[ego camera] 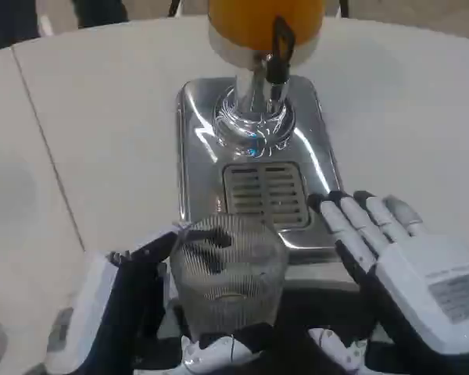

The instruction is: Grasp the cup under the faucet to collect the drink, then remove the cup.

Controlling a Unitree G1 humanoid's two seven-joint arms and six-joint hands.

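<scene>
A clear ribbed cup (228,273) is held upright in the air, mouth up, in front of the chrome dispenser base (195,148), short of the grille (264,191) and black-handled faucet (280,47). The left hand (133,301) clasps it; the right hand (399,266) lies alongside, fingers spread. Bare white table (102,117) flanks both sides.

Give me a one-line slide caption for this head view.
Left hand holds a clear ribbed cup before the dispenser's drip tray, below the black faucet; right hand open alongside.
</scene>
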